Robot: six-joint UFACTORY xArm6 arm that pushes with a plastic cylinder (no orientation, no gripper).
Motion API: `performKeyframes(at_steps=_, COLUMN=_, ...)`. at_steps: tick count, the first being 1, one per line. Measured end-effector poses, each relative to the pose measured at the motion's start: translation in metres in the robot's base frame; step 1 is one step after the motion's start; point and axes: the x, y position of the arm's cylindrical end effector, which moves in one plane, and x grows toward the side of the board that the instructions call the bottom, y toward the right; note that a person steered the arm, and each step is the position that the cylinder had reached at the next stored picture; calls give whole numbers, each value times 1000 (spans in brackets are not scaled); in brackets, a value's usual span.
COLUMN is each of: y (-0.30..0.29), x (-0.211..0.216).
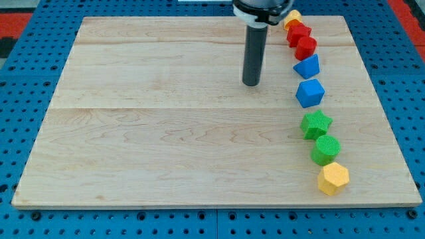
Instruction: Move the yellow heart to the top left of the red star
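Reaching toward yellow heart (292,18): my tip (251,83) rests on bare counter (166,133), touching nothing. Heart lies up-right of tip, just beside red star (298,33). Advice: swing around heart's right side, nudge gently leftward, avoid bumping star.

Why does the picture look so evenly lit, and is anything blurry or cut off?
In the camera view, the light is soft and overhead: my tip and the green star cast only faint shadows on the wooden board, with no strong glare. Focus is sharp throughout. The rod's mount is cropped at the view's top, and it partly hides the yellow heart.
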Motion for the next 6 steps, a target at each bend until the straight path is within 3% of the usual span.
performKeyframes(at_steps=3, y=151, x=-12)
performKeyframes(at_steps=4, y=195, x=-77)
performKeyframes(at_steps=5, y=180, x=-181)
performKeyframes(at_steps=6, y=157, x=-191)
